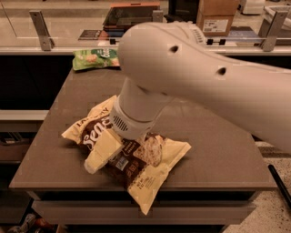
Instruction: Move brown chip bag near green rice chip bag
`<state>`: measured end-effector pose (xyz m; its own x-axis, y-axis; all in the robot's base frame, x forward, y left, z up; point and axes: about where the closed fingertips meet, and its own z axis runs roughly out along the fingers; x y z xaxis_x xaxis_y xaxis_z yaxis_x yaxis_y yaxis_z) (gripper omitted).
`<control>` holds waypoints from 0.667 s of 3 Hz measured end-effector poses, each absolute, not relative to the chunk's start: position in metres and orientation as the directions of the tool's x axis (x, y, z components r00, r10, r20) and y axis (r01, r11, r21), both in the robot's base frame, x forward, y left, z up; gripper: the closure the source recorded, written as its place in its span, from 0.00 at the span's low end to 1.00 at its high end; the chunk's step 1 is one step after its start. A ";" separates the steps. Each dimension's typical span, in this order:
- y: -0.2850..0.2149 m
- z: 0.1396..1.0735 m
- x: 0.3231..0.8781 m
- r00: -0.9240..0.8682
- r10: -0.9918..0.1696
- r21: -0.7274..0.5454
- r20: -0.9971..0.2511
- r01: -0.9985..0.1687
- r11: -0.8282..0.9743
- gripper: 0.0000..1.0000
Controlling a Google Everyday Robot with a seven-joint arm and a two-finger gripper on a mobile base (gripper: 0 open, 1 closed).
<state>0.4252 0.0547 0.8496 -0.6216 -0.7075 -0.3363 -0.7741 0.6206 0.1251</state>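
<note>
Dark worktop (218,150): the arm slants down, gripper (97,159) upon the brown chip bag (150,170) near the front edge; I cannot tell its grip.

Lettering on the brown chip bag (152,169) is partly covered by the gripper (102,154), set over its left half. The right end of the green rice chip bag (92,58) is hidden behind the arm (195,77), itself cut off at the right edge.

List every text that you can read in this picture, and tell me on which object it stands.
"Sea": white script on the brown chip bag; the rest is hidden by the gripper over it.
Green rice chip bag: label too blurred to read.
Cardboard box at the back: label too small to read.
</note>
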 end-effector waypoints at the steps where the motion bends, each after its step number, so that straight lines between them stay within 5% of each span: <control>1: 0.068 0.834 0.433 -0.628 -0.709 0.037 -0.320 -0.756 0.653 0.00; 2: 0.065 0.835 0.436 -0.635 -0.703 0.026 -0.320 -0.748 0.663 0.18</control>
